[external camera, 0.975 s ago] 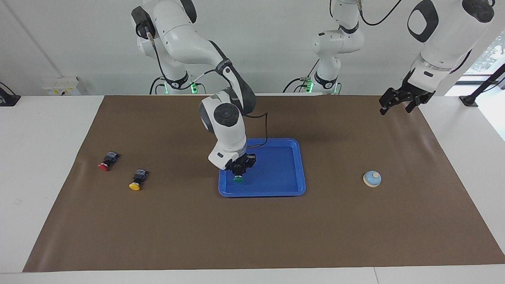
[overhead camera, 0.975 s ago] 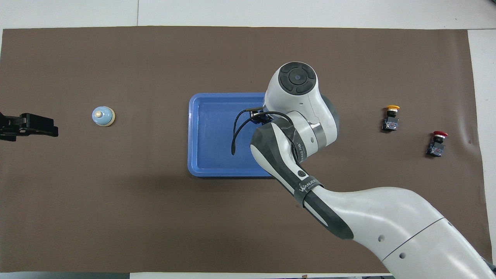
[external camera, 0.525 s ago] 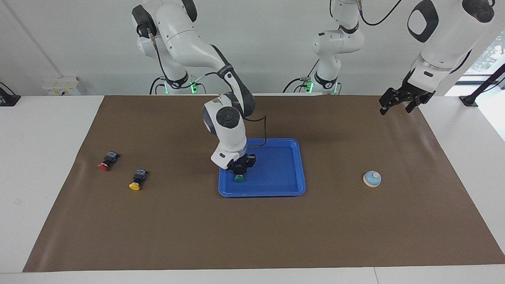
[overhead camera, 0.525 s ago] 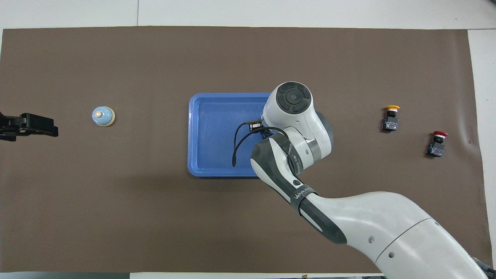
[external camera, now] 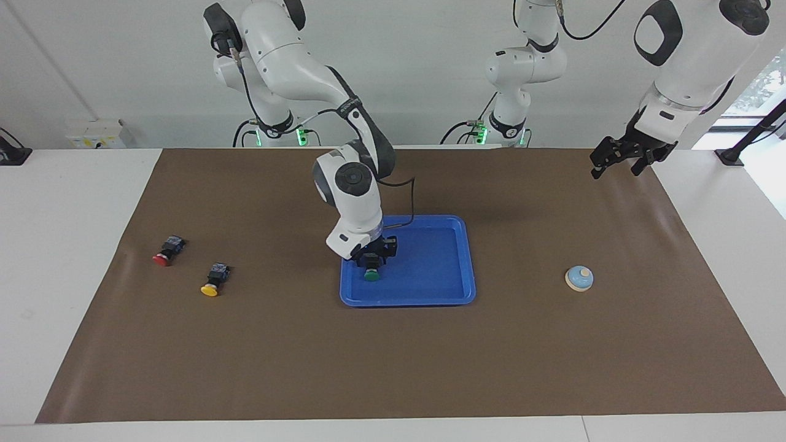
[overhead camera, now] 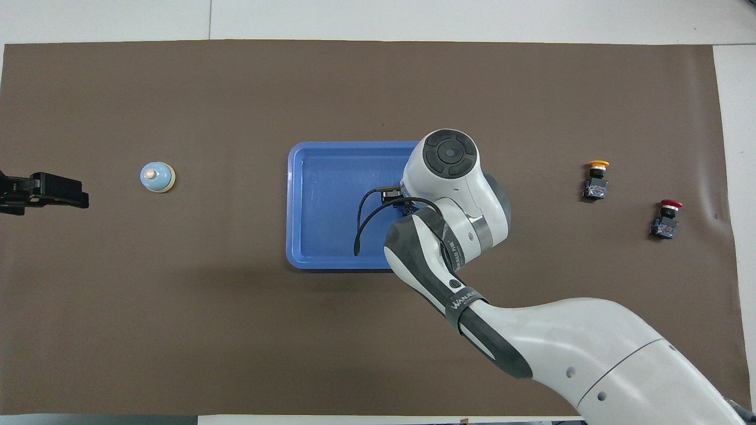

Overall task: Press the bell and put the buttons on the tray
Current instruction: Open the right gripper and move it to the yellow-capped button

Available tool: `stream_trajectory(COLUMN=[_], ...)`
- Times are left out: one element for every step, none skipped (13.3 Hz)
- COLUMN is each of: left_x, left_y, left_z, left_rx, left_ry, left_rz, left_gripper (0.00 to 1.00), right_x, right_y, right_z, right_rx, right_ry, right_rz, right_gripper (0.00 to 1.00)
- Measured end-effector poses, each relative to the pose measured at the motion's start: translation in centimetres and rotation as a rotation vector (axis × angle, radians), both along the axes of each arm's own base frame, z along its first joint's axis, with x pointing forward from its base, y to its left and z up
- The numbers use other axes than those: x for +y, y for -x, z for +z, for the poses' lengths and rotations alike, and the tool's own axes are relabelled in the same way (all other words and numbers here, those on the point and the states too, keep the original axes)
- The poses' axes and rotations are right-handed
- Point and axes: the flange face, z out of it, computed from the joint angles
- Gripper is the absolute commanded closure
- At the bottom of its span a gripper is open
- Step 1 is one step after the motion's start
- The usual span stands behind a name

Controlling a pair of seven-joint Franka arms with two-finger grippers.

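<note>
The shallow, round-cornered blue plastic tray [external camera: 430, 294] sits mid-desk on a matte brown mat [external camera: 393, 368]. The green button [external camera: 371, 274] lies in it under the right gripper [external camera: 371, 258]; whether that gripper grips it I cannot tell. The red button [external camera: 166, 253] and yellow button [external camera: 212, 281] lie on open mat toward the right arm's end. The domed bell [external camera: 579, 278] stands toward the left arm's end, where the left gripper [external camera: 620, 161] waits open.
</note>
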Motion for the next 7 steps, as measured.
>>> stream_trajectory(left_x=[0.0,0.0,0.0,0.0,0.0,0.0,0.0], left_y=[0.0,0.0,0.0,0.0,0.0,0.0,0.0], left_z=[0.0,0.0,0.0,0.0,0.0,0.0,0.0], left_rx=[0.000,0.000,0.000,0.000,0.000,0.000,0.000], left_ry=[0.000,0.000,0.000,0.000,0.000,0.000,0.000], left_rz=[0.000,0.000,0.000,0.000,0.000,0.000,0.000], left_gripper=[0.00,0.00,0.00,0.00,0.00,0.00,0.00], right_x=[0.0,0.0,-0.3,-0.9,-2.0,-3.8,-6.3], right_y=[-0.1,-0.4,-0.8,-1.2,-1.7,-2.3,-3.0], right_z=[0.7,1.7,3.0,4.4,5.9,7.4,9.0], right_rx=[0.012,0.019,0.021,0.016,0.011,0.007,0.001], right_ry=[0.007,0.012,0.015,0.016,0.016,0.019,0.024], right_rz=[-0.015,-0.030,-0.045,-0.058,-0.076,-0.103,-0.132], right_gripper=[0.00,0.00,0.00,0.00,0.00,0.00,0.00])
